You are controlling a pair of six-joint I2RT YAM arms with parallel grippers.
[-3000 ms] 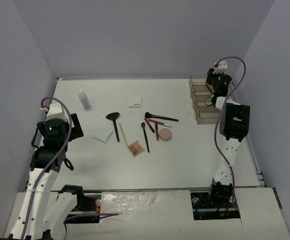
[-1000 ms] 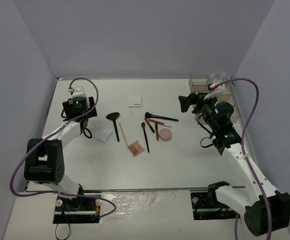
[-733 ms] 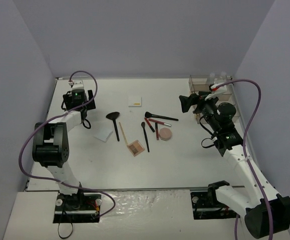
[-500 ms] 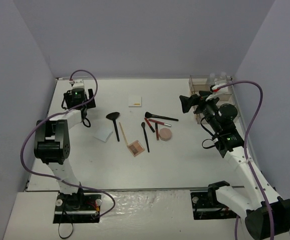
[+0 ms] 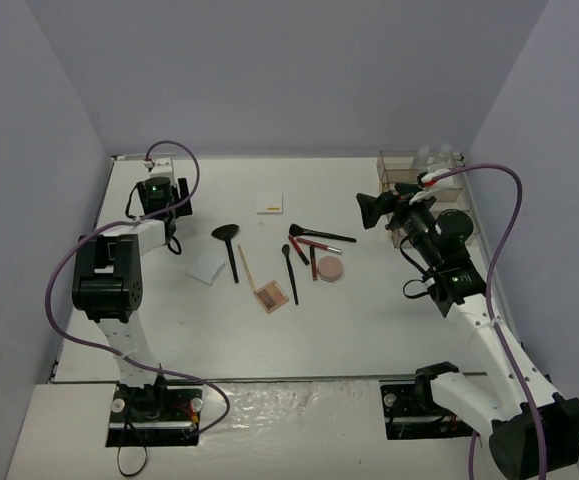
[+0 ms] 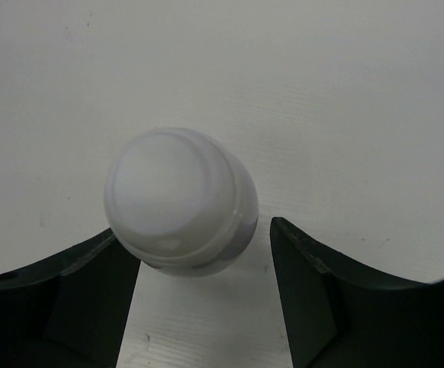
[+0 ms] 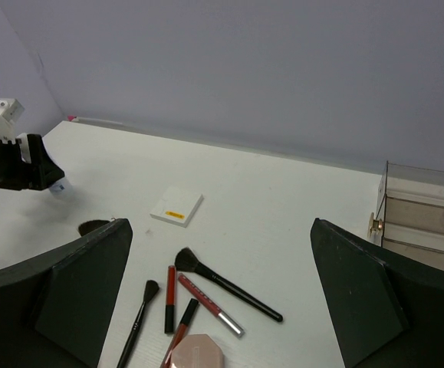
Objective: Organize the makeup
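A clear bottle with a white cap [image 6: 177,198] stands at the table's far left. My left gripper [image 5: 168,206] [image 6: 195,230] reaches down round it with its jaws narrowed. The left finger [image 6: 76,295] lies against the cap, and a thin gap shows at the right finger [image 6: 321,299]. My right gripper [image 5: 371,210] [image 7: 222,226] hangs wide open and empty above the table. Loose makeup lies mid-table: a fan brush [image 5: 231,248], a white pad [image 5: 207,267], a tan pencil [image 5: 245,267], a brown palette [image 5: 270,296], a pink compact [image 5: 330,269], red pencils [image 7: 169,297] and a long brush [image 7: 229,286].
The clear tiered organizer [image 5: 417,200] stands at the far right, behind my right arm. A white square pad with a yellow label [image 5: 269,203] lies at the back middle. Purple cables loop off both arms. Grey walls close in the table.
My left gripper's jaws have narrowed from wide open to close about the bottle, and the arm has settled over it. The right arm has risen and moved far.
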